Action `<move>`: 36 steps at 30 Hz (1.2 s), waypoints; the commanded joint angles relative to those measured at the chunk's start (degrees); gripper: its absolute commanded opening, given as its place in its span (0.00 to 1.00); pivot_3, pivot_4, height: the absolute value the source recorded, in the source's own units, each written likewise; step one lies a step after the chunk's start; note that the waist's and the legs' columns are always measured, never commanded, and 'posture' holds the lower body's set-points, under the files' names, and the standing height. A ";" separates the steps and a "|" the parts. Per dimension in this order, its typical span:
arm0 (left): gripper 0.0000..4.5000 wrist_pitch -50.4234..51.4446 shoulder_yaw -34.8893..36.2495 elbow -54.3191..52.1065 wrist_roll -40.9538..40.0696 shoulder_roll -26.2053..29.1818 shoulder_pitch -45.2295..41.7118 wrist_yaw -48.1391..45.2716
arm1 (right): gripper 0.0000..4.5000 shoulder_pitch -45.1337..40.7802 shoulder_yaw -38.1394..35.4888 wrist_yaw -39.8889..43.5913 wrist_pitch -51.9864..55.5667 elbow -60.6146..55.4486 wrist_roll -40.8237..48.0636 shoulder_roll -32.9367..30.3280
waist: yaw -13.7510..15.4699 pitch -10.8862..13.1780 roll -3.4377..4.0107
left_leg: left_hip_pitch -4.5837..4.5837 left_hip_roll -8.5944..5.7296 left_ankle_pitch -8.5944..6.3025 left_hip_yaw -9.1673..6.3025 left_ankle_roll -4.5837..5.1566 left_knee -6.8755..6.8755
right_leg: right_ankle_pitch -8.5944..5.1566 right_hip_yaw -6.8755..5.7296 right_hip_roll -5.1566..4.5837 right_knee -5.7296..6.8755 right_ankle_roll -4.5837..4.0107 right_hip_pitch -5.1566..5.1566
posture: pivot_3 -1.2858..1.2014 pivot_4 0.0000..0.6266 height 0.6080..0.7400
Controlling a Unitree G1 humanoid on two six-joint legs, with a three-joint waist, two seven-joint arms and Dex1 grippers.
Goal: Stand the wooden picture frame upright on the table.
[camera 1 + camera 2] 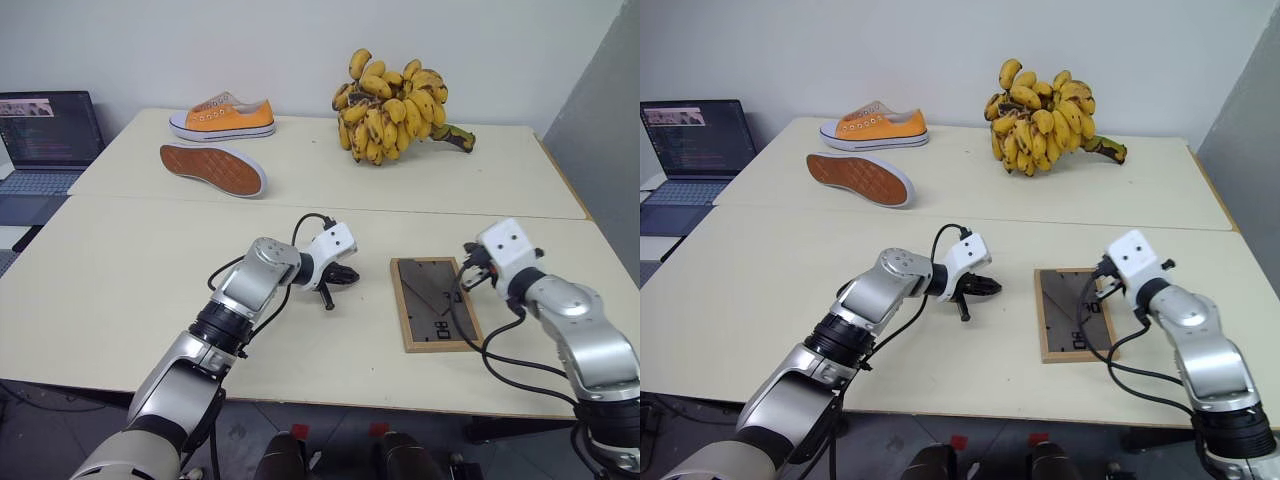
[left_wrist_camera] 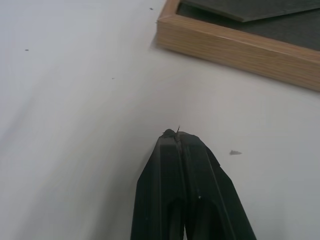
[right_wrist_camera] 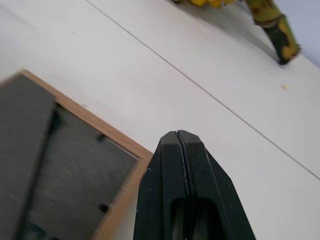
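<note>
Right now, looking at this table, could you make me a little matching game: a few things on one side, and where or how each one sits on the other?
Things:
1. wooden picture frame
2. bananas
3. orange shoe
4. left hand

States:
A. shut, empty, just left of the frame
B. lying flat, dark back panel up
C. piled at the table's far side
D. standing on its sole beside its tipped mate

Pairs: 1-B, 2-C, 3-D, 4-A

wooden picture frame (image 1: pixel 434 303) lies face-down, picture hidden.
</note>
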 commanded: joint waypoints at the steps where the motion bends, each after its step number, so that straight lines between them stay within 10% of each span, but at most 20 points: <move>1: 0.00 0.25 -0.99 -2.49 0.20 -1.94 -0.90 0.05 | 0.00 3.48 -1.04 0.93 -1.70 0.32 -0.25 -0.46 | 0.00 0.00 0.00 | 0.00 0.00 0.00 0.00 0.00 0.00 | 0.00 0.00 0.00 0.00 0.00 0.00 | 0.52 0.24 1.00; 14: 0.00 -0.28 -1.79 -0.10 0.91 -5.89 -2.66 0.41 | 0.00 4.03 7.43 -2.24 -0.71 0.16 -2.19 9.59 | -0.94 0.00 0.01 | 0.07 0.03 0.00 0.01 0.00 0.00 | 0.00 0.04 0.05 0.06 0.00 0.00 | 0.52 0.24 1.00; 36: 0.00 2.63 3.86 -5.68 0.55 5.64 -0.36 -0.49 | 0.00 -4.12 11.75 -1.41 -2.26 7.69 -4.31 16.02 | -0.82 0.00 0.01 | 0.03 0.04 0.00 0.01 0.00 -0.01 | 0.00 0.02 0.03 0.06 0.00 -0.03 | 0.52 0.24 1.00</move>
